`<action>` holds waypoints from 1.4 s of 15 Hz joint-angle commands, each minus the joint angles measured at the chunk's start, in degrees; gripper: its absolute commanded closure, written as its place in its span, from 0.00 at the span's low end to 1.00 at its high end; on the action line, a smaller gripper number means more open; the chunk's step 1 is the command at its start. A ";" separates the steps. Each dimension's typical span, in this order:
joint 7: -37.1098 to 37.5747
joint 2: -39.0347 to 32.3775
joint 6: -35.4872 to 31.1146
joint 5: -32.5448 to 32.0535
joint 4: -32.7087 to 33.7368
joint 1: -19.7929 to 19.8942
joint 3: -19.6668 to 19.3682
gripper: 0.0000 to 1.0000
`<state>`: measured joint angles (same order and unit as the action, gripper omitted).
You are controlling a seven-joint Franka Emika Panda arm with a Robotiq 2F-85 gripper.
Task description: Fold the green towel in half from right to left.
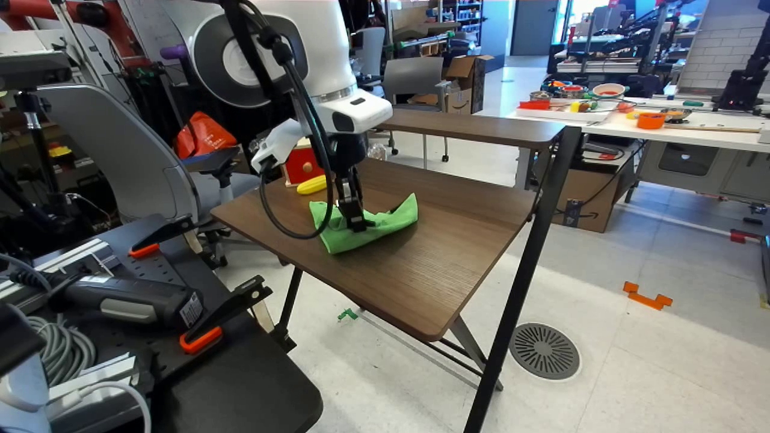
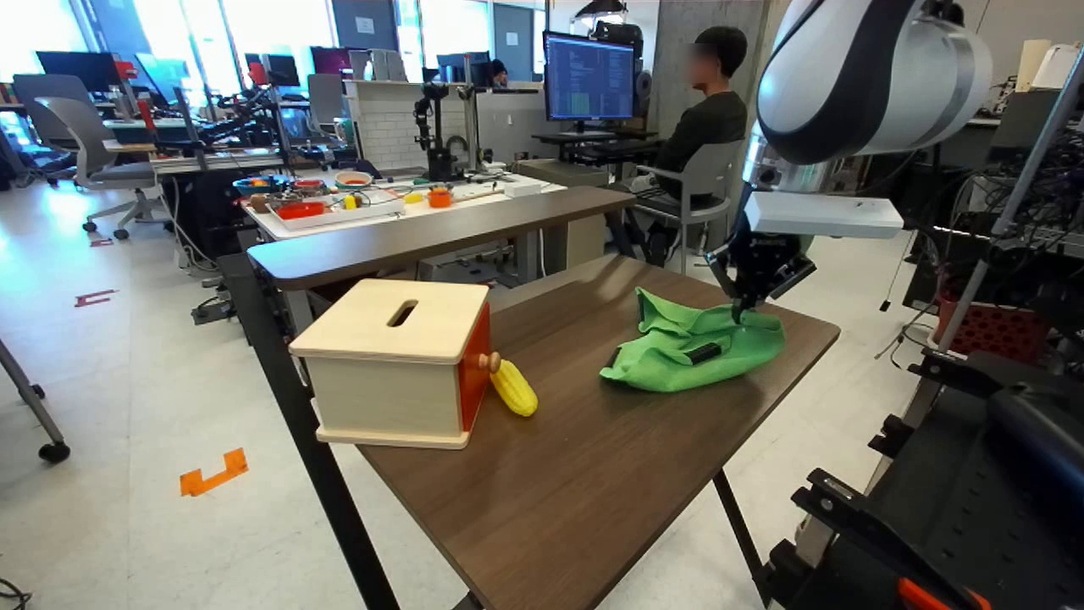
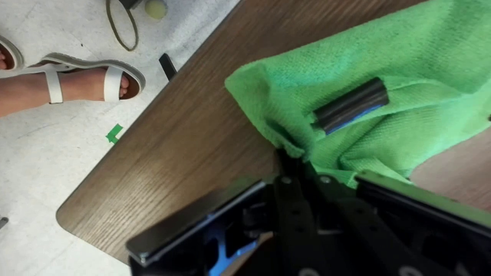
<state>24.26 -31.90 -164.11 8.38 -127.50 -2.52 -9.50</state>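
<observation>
The green towel (image 1: pixel 397 224) lies rumpled on the brown table (image 1: pixel 433 264), with raised folds and one upturned corner. It also shows in an exterior view (image 2: pixel 669 377) and in the wrist view (image 3: pixel 391 53). A small dark block with a blue side (image 3: pixel 351 105) lies on the towel; it also shows in an exterior view (image 2: pixel 703 352). My gripper (image 3: pixel 294 157) points down at the towel's edge, and its fingertips are closed together on a pinch of the cloth. The gripper shows in both exterior views (image 1: pixel 360 225) (image 2: pixel 738 312). The fingertips are partly hidden by cloth.
A wooden box with a red front (image 2: pixel 385 394) stands on the table, with a yellow corn-shaped item (image 2: pixel 514 390) beside it. A raised shelf (image 2: pixel 440 233) runs along one table side. A black cart with clamps (image 1: pixel 240 367) stands near the table. A person's sandalled foot (image 3: pixel 84 80) is on the floor.
</observation>
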 commanded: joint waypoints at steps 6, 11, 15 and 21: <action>2.33 0.53 1.82 0.10 4.82 -6.49 2.73 0.99; 3.16 -4.69 1.29 0.27 7.07 -9.07 4.32 0.99; 3.57 -7.77 1.10 0.13 6.97 -10.55 3.55 0.99; 2.84 -0.42 1.14 0.75 2.21 -10.04 3.38 0.49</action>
<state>27.32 -38.51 -163.67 8.36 -121.86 -12.51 -5.59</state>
